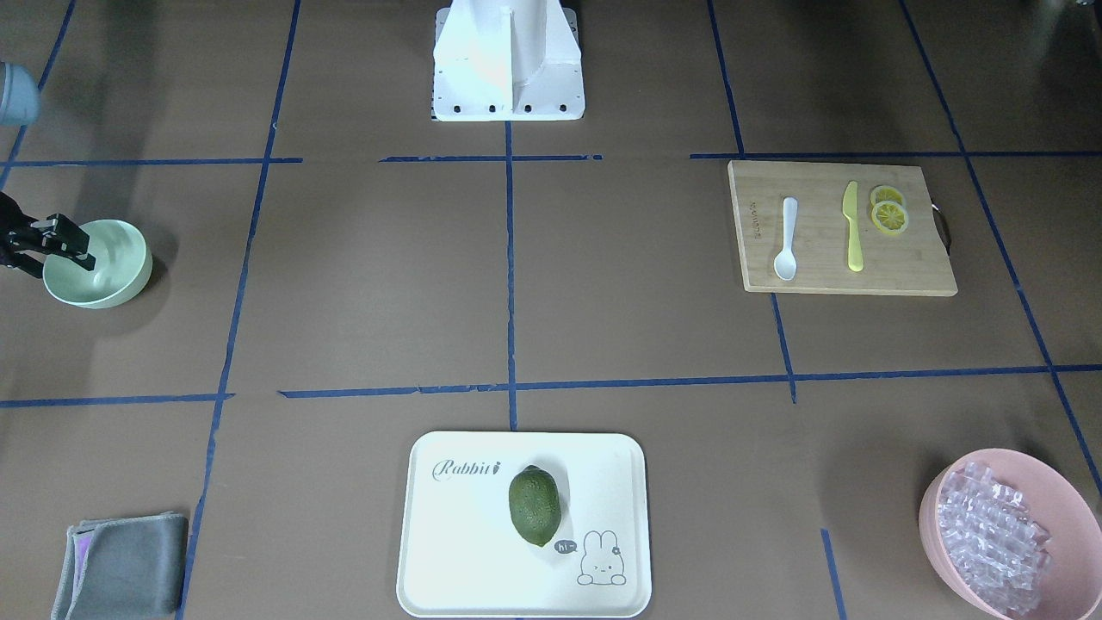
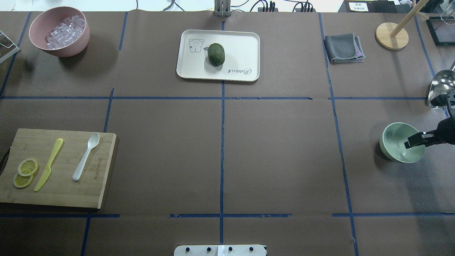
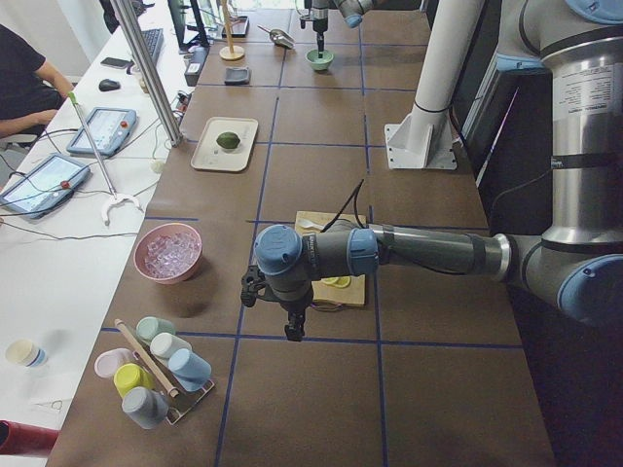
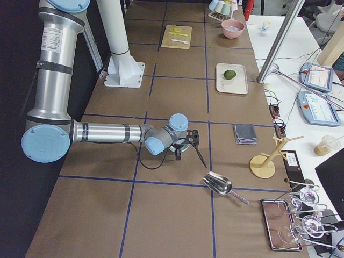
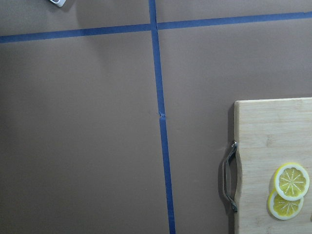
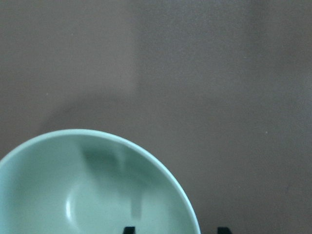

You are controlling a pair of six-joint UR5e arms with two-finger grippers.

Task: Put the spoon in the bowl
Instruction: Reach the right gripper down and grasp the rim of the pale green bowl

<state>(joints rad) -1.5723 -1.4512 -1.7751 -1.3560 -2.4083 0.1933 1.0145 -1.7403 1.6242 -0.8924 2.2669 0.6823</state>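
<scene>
The white spoon (image 2: pixel 85 156) lies on the wooden cutting board (image 2: pixel 60 193) at the table's left, next to a yellow knife; it also shows in the front view (image 1: pixel 786 239). The mint-green bowl (image 2: pixel 396 142) stands empty at the far right. My right gripper (image 2: pixel 412 141) is open at the bowl's outer rim. In the right wrist view the rim of the bowl (image 6: pixel 73 195) passes between the two fingertips. My left gripper (image 3: pixel 292 326) shows only in the left side view, hanging beyond the board's handle end; I cannot tell if it is open or shut.
A yellow knife (image 2: pixel 49 163) and lemon slices (image 2: pixel 25 172) share the board. A pink bowl of clear cubes (image 2: pixel 58 35), a white tray (image 2: pixel 245 46) with a green fruit, a grey cloth (image 2: pixel 343 48), a wooden stand (image 2: pixel 391 35) and a metal scoop (image 2: pixel 440 89) stand along the far and right sides.
</scene>
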